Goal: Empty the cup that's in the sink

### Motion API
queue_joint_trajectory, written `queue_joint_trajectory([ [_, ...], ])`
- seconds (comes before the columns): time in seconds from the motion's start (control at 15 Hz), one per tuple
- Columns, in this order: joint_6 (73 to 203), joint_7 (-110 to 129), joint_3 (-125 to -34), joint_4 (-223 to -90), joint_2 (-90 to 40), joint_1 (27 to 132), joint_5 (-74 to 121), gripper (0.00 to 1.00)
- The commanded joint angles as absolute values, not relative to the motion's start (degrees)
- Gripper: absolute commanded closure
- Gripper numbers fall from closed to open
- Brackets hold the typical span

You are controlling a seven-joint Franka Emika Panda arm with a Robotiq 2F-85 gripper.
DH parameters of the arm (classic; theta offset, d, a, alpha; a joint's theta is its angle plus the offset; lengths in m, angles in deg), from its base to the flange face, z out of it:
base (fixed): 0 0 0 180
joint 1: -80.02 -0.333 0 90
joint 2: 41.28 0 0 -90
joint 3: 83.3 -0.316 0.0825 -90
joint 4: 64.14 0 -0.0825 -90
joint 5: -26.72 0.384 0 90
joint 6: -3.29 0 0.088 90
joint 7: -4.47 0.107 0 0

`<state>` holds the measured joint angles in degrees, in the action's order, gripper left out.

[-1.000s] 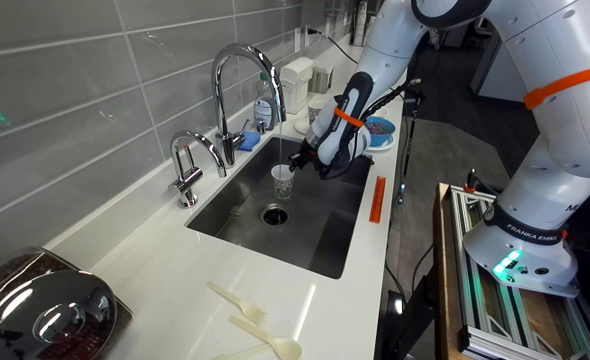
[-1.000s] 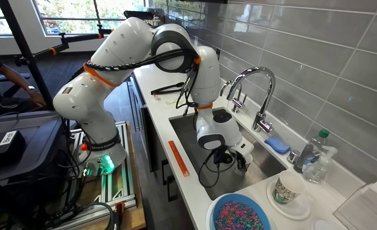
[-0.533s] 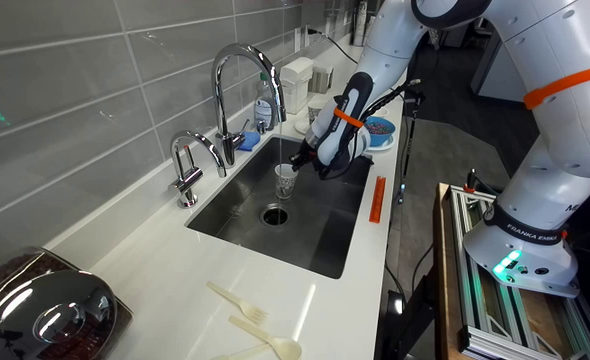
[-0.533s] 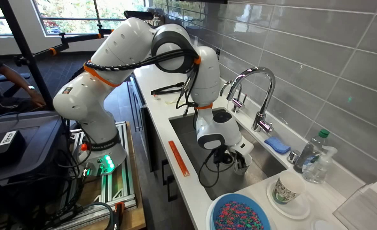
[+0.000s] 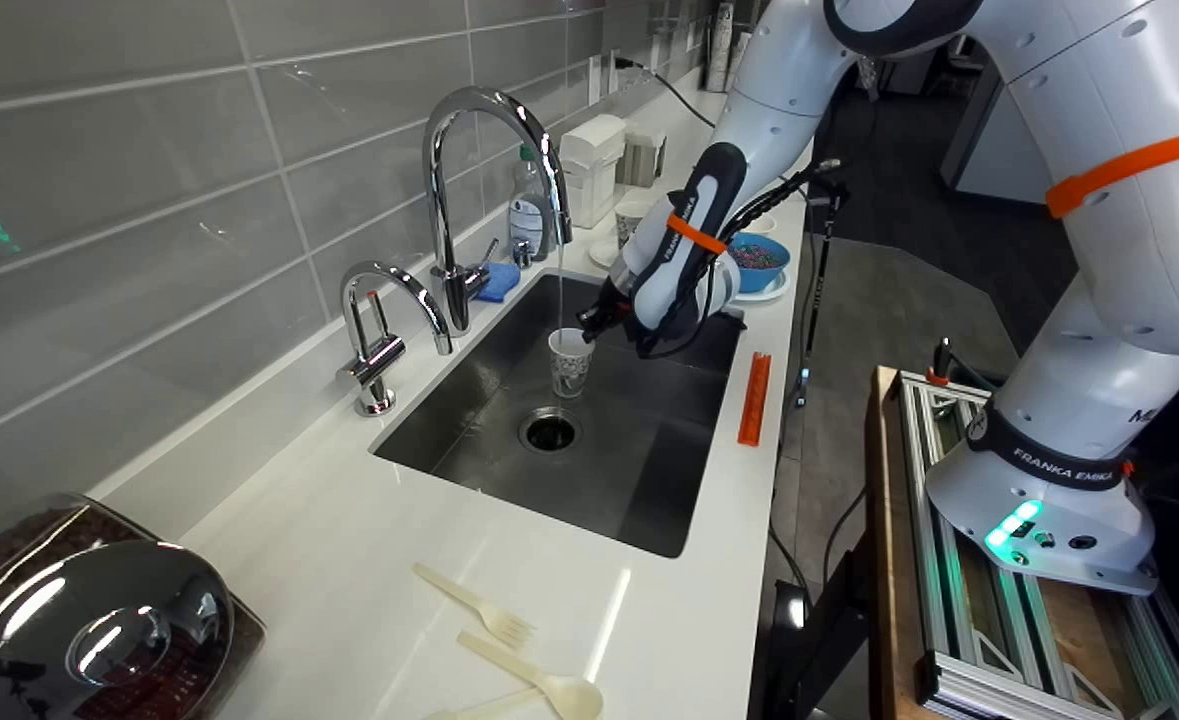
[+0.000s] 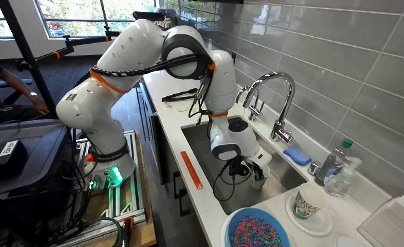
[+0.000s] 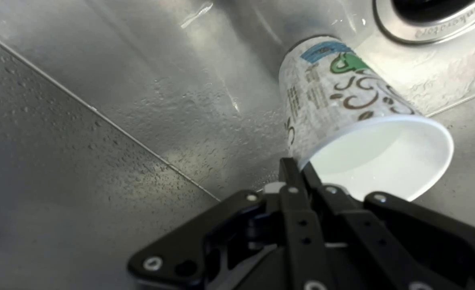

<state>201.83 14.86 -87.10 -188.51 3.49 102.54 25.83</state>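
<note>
The cup (image 5: pixel 570 368) is a white paper cup with a brown swirl print. It stands in the grey steel sink (image 5: pixel 614 460), just behind the drain hole (image 5: pixel 550 431). It also shows in an exterior view (image 6: pixel 265 171), partly hidden by the gripper. In the wrist view the cup (image 7: pixel 342 92) shows its pale open mouth; whether liquid is inside is hard to tell. My gripper (image 7: pixel 299 167) is shut on the cup's rim, one finger inside and one outside. The gripper also shows in both exterior views (image 5: pixel 589 325) (image 6: pixel 257 171).
A tall chrome faucet (image 5: pixel 439 190) arches over the sink, with a thin water stream falling at the cup. A smaller faucet (image 5: pixel 374 350) stands beside it. A blue bowl (image 6: pixel 234 226), another paper cup (image 6: pixel 308 202), and an orange strip (image 5: pixel 754 400) lie on the counter around the sink.
Over the first half second the cup shifts slightly toward the gripper as the fingers close on its rim. Since then cup and arm have hardly moved.
</note>
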Motion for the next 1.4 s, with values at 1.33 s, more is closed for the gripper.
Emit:
queue_joint_trajectory([
  [1.33, 203.6, 2.8, -55.0, -198.1, -2.5, 66.8, 42.9, 0.99],
])
